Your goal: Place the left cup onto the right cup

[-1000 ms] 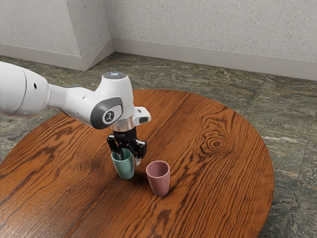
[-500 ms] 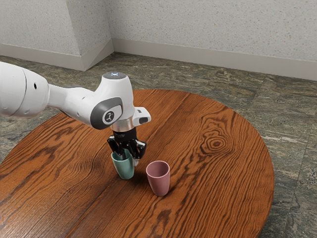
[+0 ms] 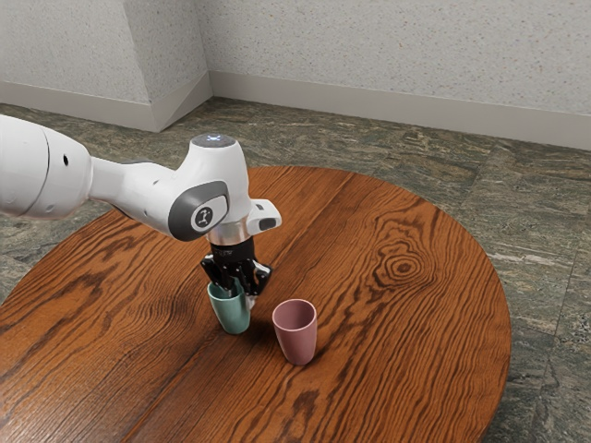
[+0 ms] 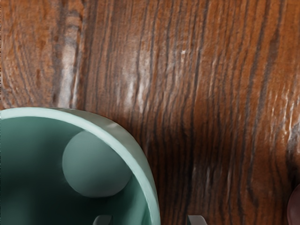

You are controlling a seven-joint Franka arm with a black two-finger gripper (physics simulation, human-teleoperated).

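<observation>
Close under the hand, the green cup [image 4: 70, 164] is cut off in the wrist view: part of its rim, its inner wall and its round bottom are seen, the rest is lost past the frame. Two grey fingertips [image 4: 102, 219] are caught at the frame's edge, one inside the cup and one outside, with the rim between them. A gap is seen between each tip and the wall, so the fingers are held apart and the cup is not clamped. A sliver of the pink cup [image 4: 295, 211] is glimpsed beside the outer fingertip, too little for its shape to be read.

In the exterior view, the gripper [image 3: 237, 281] is pointed straight down over the green cup [image 3: 230, 312], and only its inner tip is hidden by the rim. The white arm [image 3: 138, 194] is stretched in from the exterior view's left, its base cut off.

The green cup is seen standing on the table [image 3: 397, 351], upright. The pink cup [image 3: 295, 332] is shown whole there, upright, just beside the green one on the exterior view's right, not touching it. The table's near edge is cut off. Beyond it, a stone floor [image 3: 517, 203] and a speckled wall [image 3: 416, 46] are seen.
</observation>
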